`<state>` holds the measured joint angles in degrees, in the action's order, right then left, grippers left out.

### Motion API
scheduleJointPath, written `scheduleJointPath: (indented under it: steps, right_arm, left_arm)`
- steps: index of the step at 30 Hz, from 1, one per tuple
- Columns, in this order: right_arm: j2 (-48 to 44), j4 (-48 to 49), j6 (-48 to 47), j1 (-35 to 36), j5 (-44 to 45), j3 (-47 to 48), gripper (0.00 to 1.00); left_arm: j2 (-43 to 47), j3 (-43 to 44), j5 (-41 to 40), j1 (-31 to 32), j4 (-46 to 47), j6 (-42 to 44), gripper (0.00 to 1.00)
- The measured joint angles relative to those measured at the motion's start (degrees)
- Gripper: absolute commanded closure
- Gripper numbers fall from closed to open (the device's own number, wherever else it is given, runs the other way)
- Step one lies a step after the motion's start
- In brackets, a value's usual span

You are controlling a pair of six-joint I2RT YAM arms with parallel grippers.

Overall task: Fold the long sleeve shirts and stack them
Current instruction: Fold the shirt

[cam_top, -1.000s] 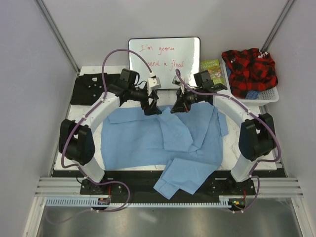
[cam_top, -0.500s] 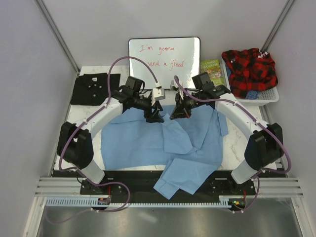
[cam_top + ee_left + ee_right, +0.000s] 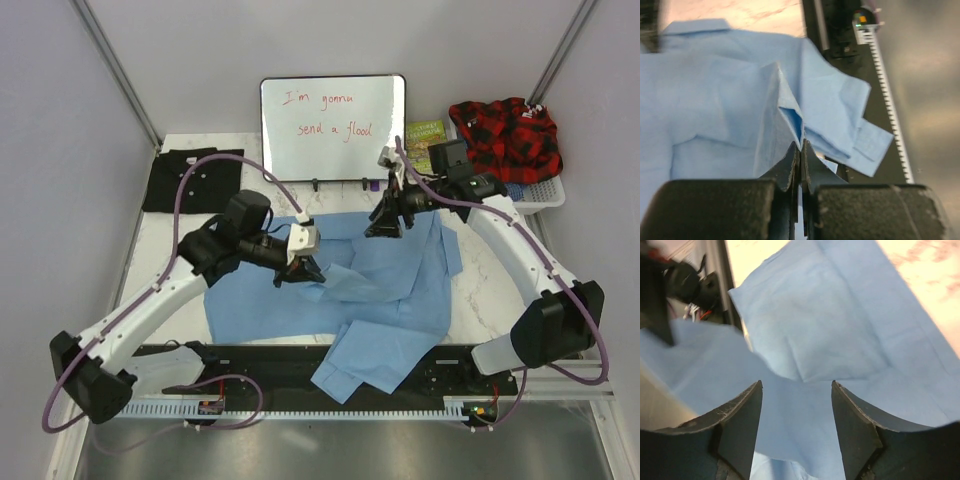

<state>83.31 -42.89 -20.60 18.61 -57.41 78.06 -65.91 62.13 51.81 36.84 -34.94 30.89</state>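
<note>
The light blue long sleeve shirt (image 3: 400, 290) lies spread across the middle of the table, with one sleeve (image 3: 365, 365) draped over the near edge. My left gripper (image 3: 303, 270) is raised over its centre. In the left wrist view the gripper (image 3: 800, 146) is shut on a raised fold of the blue cloth (image 3: 715, 100). My right gripper (image 3: 384, 225) hovers at the shirt's far edge. In the right wrist view it (image 3: 796, 390) is open, with only flat blue cloth (image 3: 830, 330) beneath it. The black long sleeve shirt (image 3: 190, 180) lies folded at the far left corner.
A whiteboard (image 3: 333, 125) stands at the back centre. A green book (image 3: 428, 140) lies to its right. A white basket (image 3: 545, 192) at the far right holds a red plaid garment (image 3: 505, 140). The arms' black base rail (image 3: 260, 362) runs along the near edge.
My left gripper came toward the near side from the shirt's far edge and shut on a fold of the blue cloth. My right gripper opened and shifted slightly right and back.
</note>
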Motion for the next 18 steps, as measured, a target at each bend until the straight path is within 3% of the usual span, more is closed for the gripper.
scheduleJointPath:
  steps: [6,9,14,18]
  right_arm:
    - [3.19,1.03,1.99,-6.14,1.18,0.0,0.34]
    - [7.1,1.07,1.68,-6.08,2.45,0.24,0.36]
    - [14.03,1.05,0.79,-6.32,4.68,2.49,0.36]
    - [15.98,0.87,0.17,-6.8,6.05,2.71,0.31]
  left_arm:
    - [3.89,0.2,-4.15,13.94,-2.03,-5.18,0.98]
    - [0.79,1.44,-5.11,15.74,-1.46,-9.2,0.98]
    - [-3.37,1.99,-7.91,14.82,-1.31,-14.47,0.98]
    - [-4.74,2.58,-6.84,4.44,1.05,-20.09,0.98]
